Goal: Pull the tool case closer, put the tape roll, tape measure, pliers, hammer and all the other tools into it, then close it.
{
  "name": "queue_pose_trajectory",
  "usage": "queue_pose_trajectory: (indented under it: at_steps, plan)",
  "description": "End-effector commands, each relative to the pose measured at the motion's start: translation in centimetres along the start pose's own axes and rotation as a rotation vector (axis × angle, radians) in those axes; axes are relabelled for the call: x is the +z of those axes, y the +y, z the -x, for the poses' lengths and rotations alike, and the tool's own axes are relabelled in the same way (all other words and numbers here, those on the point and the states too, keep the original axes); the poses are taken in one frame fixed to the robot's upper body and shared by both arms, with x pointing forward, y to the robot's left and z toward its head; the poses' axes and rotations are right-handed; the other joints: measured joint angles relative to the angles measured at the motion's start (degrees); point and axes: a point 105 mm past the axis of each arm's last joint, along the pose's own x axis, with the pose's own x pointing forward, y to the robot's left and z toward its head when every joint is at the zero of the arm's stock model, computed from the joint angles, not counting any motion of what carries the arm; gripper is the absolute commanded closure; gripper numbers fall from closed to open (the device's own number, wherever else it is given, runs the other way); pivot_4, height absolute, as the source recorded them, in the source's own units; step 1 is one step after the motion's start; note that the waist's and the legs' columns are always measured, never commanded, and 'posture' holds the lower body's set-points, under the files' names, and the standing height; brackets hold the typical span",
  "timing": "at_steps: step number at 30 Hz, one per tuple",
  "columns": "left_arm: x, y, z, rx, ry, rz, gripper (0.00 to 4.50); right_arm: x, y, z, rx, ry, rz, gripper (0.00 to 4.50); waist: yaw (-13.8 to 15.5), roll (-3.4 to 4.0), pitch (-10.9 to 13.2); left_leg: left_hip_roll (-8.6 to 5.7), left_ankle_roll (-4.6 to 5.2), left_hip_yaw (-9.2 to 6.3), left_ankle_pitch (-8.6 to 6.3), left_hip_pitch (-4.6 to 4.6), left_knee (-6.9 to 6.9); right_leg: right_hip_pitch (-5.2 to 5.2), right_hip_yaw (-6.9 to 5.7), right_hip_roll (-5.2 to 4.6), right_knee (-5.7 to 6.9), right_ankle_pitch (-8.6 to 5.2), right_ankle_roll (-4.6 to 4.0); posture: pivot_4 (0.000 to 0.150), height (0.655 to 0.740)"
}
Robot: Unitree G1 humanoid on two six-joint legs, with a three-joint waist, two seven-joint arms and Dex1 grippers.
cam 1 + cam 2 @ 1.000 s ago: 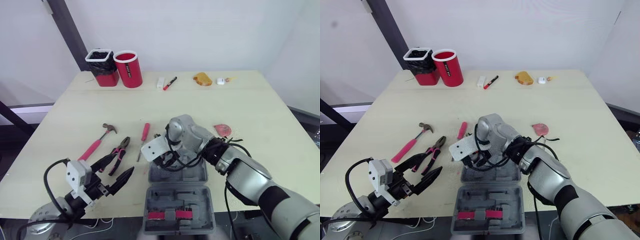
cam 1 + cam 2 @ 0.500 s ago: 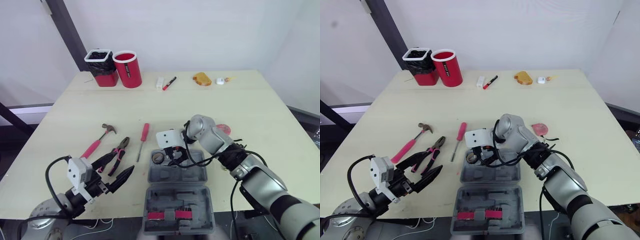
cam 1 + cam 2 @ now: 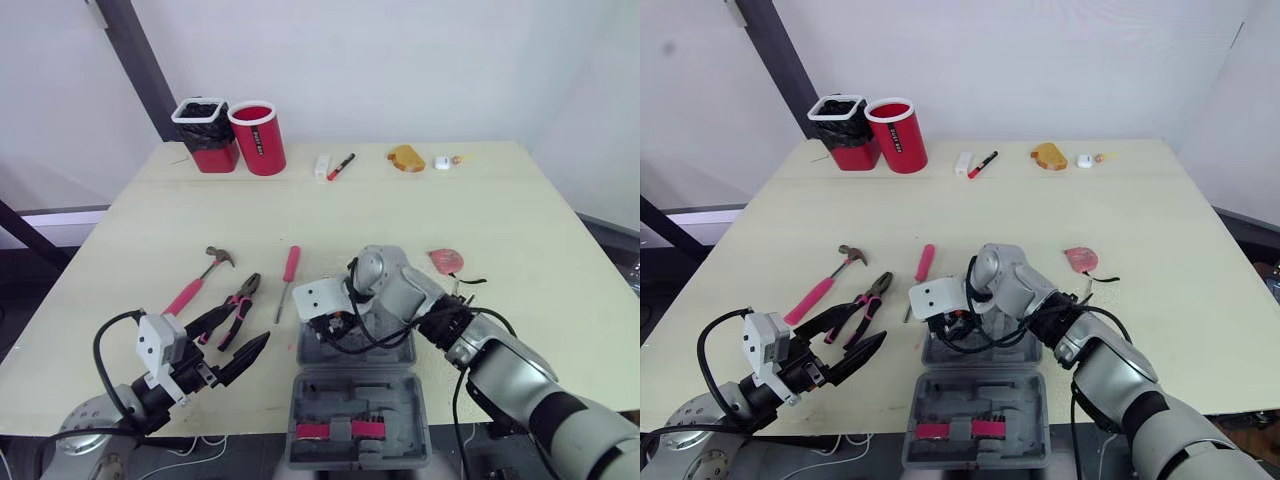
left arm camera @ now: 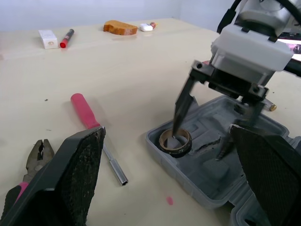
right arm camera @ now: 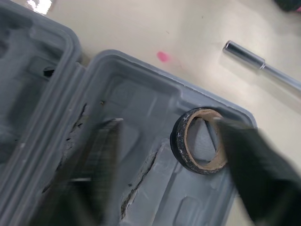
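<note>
- The right hand (image 4: 198,145) hangs over the far half of the open grey tool case (image 3: 360,395). Its two black fingers are spread wide and grip nothing.
- One fingertip (image 4: 177,127) of that hand points down into the hole of the tape roll (image 4: 178,150). I cannot tell whether it touches the cardboard core. The other fingertip is over the moulded recess to the right.
- The tape roll lies flat in the far-left corner of the case, inside the rim.
- The case sits at the near edge of the table (image 3: 500,220), and both halves lie open.
- The left hand (image 3: 249,325) is low at the near left. It is opened wide and empty, and its fingers point toward the case.
- The pliers (image 3: 243,297) lie on the table just beyond the left hand. The hammer (image 3: 200,280) lies to their left.
- The red-handled screwdriver (image 3: 289,268) lies between the pliers and the case, with its shaft toward the near side.
</note>
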Motion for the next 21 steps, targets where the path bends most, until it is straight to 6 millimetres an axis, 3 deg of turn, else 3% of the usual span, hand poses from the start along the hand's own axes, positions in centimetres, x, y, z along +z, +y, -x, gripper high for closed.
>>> queue_pose_trajectory:
  at_steps: [1, 2, 15, 16, 17, 21]
  plan:
    - [0.6, -0.11, 0.18, -0.004, -0.009, -0.021, 0.0, 0.92, -0.87, 0.46, -0.031, 0.0, 0.057, 3.29, 0.0, 0.0, 0.0, 0.0, 0.0, 0.0, 0.0, 0.0, 0.0, 0.0, 0.0, 0.0, 0.0, 0.0, 0.0, 0.15, 0.74]
    - [0.6, -0.12, 0.2, -0.003, -0.008, -0.021, 0.0, 0.87, -0.9, 0.44, -0.033, 0.001, 0.056, 3.8, 0.0, 0.0, 0.0, 0.0, 0.0, 0.0, 0.0, 0.0, 0.0, 0.0, 0.0, 0.0, -0.01, 0.0, 0.0, 0.15, 0.74]
    - [0.57, -0.16, 0.17, -0.008, -0.007, -0.017, 0.0, 0.58, -0.88, 0.04, -0.025, 0.002, 0.02, 3.8, -0.01, 0.0, 0.0, 0.0, 0.0, 0.0, 0.0, 0.0, -0.01, 0.0, 0.0, -0.01, -0.01, 0.0, 0.0, 0.15, 0.74]
    - [0.55, -0.18, 0.17, -0.008, -0.007, -0.017, 0.0, 0.66, -0.91, 0.1, -0.025, -0.001, 0.021, 4.33, -0.01, 0.0, 0.0, 0.0, 0.0, 0.0, 0.0, 0.0, -0.01, 0.0, 0.0, -0.01, -0.01, 0.0, 0.0, 0.15, 0.74]
    - [0.53, -0.19, 0.18, -0.008, -0.006, -0.016, 0.0, 0.71, -0.96, 0.19, -0.027, -0.002, 0.022, 4.47, -0.02, 0.0, 0.0, 0.0, 0.0, -0.01, 0.0, 0.0, -0.01, 0.0, 0.0, -0.01, 0.0, 0.0, 0.0, 0.15, 0.74]
    - [0.49, -0.21, 0.21, -0.007, -0.007, -0.015, 0.0, 0.92, -1.16, 0.51, -0.034, -0.003, 0.028, 4.47, -0.02, 0.01, 0.0, 0.0, 0.0, -0.01, 0.0, 0.0, -0.01, 0.0, 0.0, -0.01, 0.0, 0.0, 0.0, 0.15, 0.74]
